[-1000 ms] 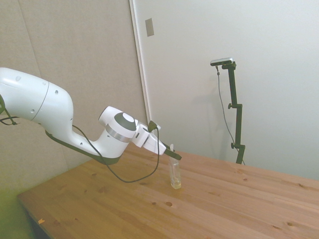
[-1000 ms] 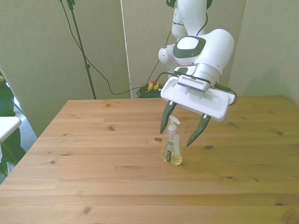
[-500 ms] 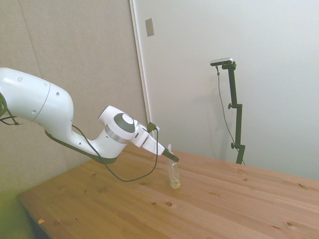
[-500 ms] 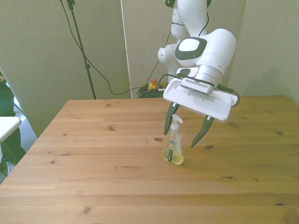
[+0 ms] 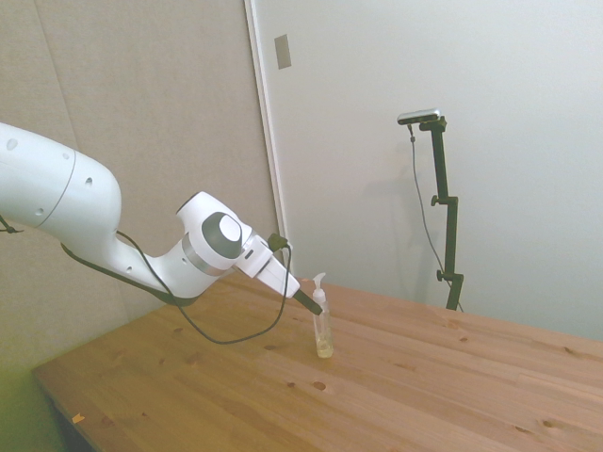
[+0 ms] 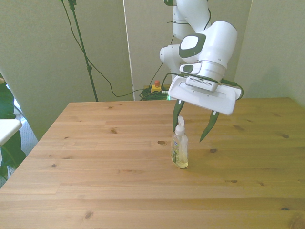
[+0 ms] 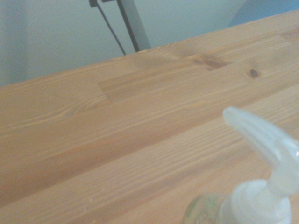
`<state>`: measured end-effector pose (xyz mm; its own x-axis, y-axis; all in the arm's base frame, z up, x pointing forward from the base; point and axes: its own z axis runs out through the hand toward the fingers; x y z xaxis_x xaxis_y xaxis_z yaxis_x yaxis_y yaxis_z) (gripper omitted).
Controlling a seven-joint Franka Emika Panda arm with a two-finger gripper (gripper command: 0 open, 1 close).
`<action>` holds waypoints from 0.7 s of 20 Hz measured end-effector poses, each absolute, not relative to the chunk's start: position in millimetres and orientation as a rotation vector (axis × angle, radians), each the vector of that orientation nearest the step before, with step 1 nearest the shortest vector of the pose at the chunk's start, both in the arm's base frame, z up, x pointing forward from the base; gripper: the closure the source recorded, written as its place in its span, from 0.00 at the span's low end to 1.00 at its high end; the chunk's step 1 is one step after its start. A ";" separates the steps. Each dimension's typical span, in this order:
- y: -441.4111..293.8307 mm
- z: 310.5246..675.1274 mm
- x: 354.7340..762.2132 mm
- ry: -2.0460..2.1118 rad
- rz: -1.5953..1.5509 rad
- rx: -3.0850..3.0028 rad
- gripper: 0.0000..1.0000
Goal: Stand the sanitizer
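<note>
Since a second ago the sanitizer [image 6: 179,147] has come from a slight lean to plumb, and the gripper [image 6: 192,129] has dipped slightly and drawn back toward the robot. The bottle stands on the wooden table [image 6: 95,157], near the middle of the front view. Its long axis is vertical, base flat on the wood, and its white nozzle [image 7: 254,135] points up and toward the 11 o'clock side in the front view. The claw is spread wide and holds nothing, though one finger sits just beside the pump. Done well, the retreat goes straight up and back, fingers kept wide, so nothing clips the top and tips the bottle.
</note>
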<state>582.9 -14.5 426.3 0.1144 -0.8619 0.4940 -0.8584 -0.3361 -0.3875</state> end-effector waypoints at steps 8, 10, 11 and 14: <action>-15.1 435.2 550.9 1.696 -0.784 -2.492 0.00; -11.6 434.3 540.8 1.641 -0.710 -2.544 0.00; -10.1 434.6 534.7 1.614 -0.675 -2.569 0.00; -9.3 434.8 514.3 1.535 -0.568 -2.644 0.00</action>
